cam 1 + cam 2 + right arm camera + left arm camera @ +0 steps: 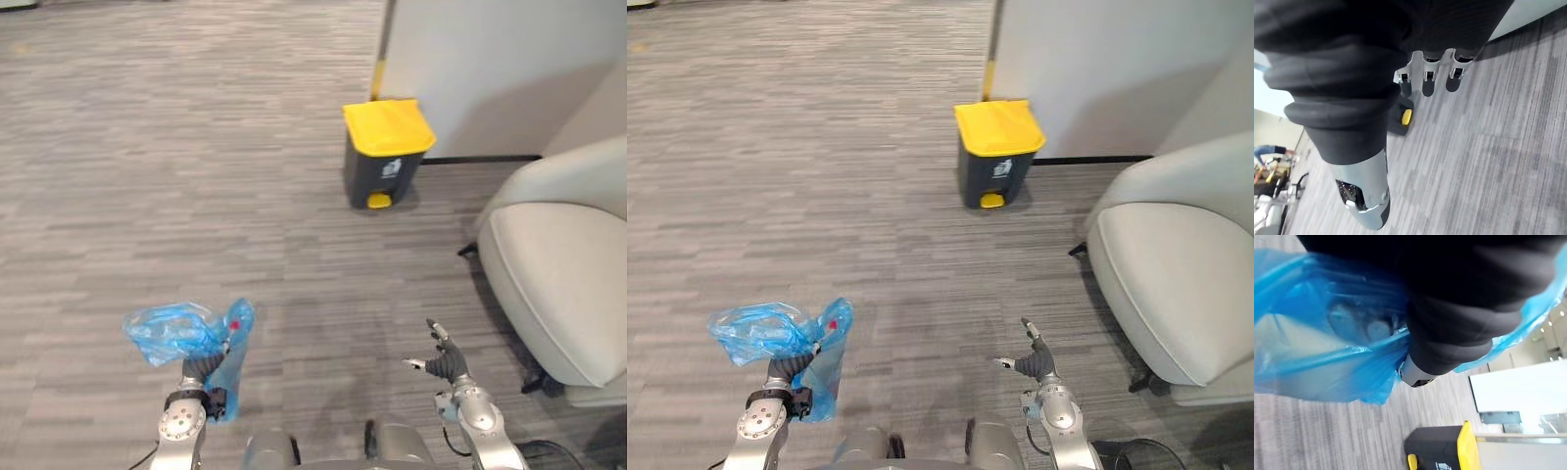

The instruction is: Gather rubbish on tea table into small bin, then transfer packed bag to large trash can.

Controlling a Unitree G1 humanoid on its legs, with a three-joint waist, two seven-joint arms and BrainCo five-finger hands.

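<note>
The left hand point(199, 370) pinches the crinkly blue plastic bag point(168, 333) in its fingers; the right hand point(448, 363) is spread, empty. Hold tight and carry it to the yellow-lidded grey bin point(385, 155).

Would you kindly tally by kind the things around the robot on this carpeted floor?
Bags: 1, the blue translucent plastic bag in the left hand
Bins: 1, the dark grey pedal bin with a yellow lid
Chairs: 1, the cream upholstered armchair
Total: 3
</note>
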